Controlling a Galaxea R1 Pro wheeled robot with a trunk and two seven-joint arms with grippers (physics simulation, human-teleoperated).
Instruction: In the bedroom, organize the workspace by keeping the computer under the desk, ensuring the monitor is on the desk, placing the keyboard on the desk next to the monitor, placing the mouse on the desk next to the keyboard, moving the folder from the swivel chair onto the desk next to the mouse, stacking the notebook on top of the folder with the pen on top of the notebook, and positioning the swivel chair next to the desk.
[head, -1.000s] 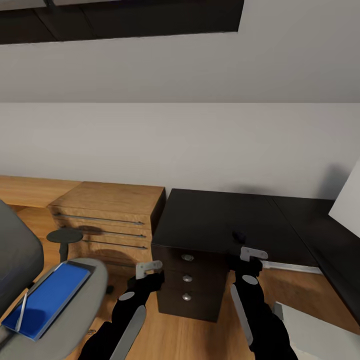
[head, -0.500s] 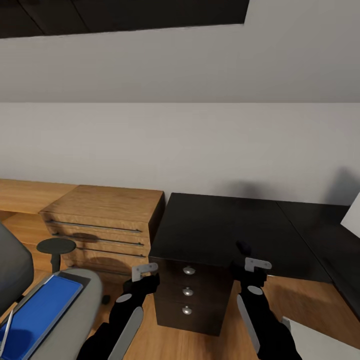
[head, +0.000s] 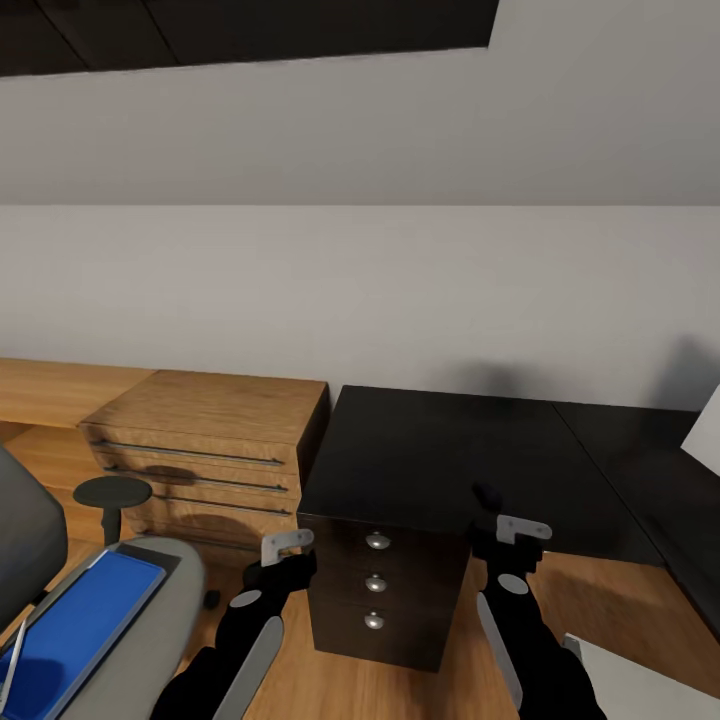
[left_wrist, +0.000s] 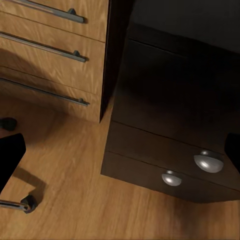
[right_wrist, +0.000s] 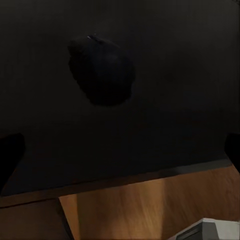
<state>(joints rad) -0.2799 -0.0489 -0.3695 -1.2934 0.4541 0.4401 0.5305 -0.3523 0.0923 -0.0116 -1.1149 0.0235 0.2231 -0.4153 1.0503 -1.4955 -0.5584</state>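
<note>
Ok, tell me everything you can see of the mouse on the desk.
The mouse is small, black and rounded, with a smooth dull shell that looks like plastic and a faint seam along its back. It lies flat on the glossy black desk top, near the front edge above the drawer unit, with nothing else touching it. In the head view it is a small dark bump just beyond the right gripper, which hovers short of it with fingers apart. No cable is visible.
</note>
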